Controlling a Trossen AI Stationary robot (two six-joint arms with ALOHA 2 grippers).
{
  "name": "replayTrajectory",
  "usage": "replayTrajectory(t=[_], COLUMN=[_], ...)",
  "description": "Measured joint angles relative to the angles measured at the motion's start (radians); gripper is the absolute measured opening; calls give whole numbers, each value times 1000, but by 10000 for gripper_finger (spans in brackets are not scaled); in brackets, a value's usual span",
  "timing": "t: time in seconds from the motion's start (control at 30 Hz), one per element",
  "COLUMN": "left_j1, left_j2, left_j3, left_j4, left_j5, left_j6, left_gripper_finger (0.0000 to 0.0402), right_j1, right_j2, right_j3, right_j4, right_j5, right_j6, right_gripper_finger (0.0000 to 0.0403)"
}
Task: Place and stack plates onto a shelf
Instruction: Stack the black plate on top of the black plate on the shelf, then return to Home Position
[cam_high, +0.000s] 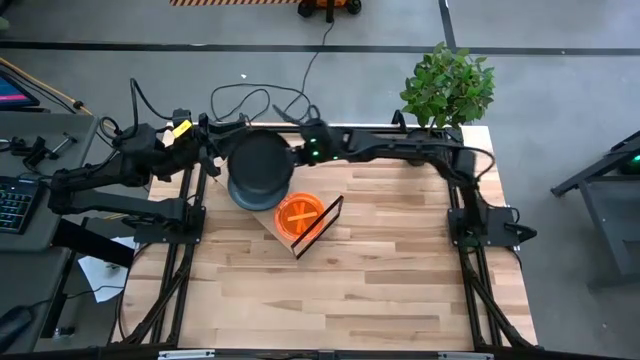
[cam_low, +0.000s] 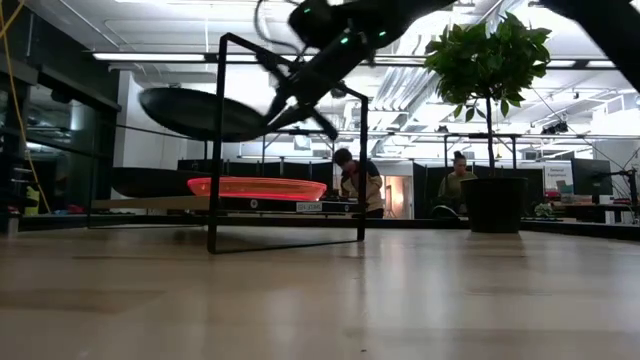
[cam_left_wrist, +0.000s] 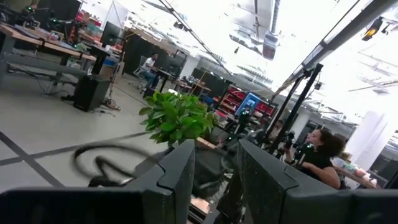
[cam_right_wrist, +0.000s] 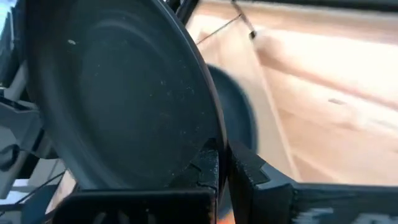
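A butcher-block tabletop (cam_high: 380, 270) is seen, on which a low light-wood shelf (cam_high: 272, 222) with a black wire frame is set near the far left. An orange plate (cam_high: 300, 216) and a dark plate (cam_high: 240, 197) are carried by it. A potted plant (cam_high: 448, 88) is stood at the far right corner.

Matte dark plate (cam_right_wrist: 118, 93); glossy translucent orange plate (cam_high: 300, 215), prob. plastic; wood shelf (cam_low: 150, 203).

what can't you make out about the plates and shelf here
- Dark stack under the held plate: high view covers it, so no count.
- Orange plates: low view is edge-on, number unclear.
- Shelf: right wrist view blurs it.
- Left gripper: only its fingers and the room show.
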Motion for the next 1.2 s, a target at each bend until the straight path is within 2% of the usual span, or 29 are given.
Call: replayTrajectory(t=[0.23,0.63,0.77,1.03,1.2], left_j1=[0,0,0,0,0], left_j2=[0,0,0,0,0], left_j3=[0,0,0,0,-1], left_j4=[0,-2,-2,-12,-30], left_j5=[0,0,0,0,0], left_j6=[0,1,1,1,1], left_gripper_finger=[111,111,111,111,111], right_j1=[22,33,33,28,18], right_j2=[150,180,180,162,124], right_j3=[115,123,123,123,122], right_j4=[-18,-25,-30,-50,-72], right_j5=[-16,4,2,-15,-40], right_j6=[93,73,43,-47,-124], right_gripper_finger=[0,9,49,174,215])
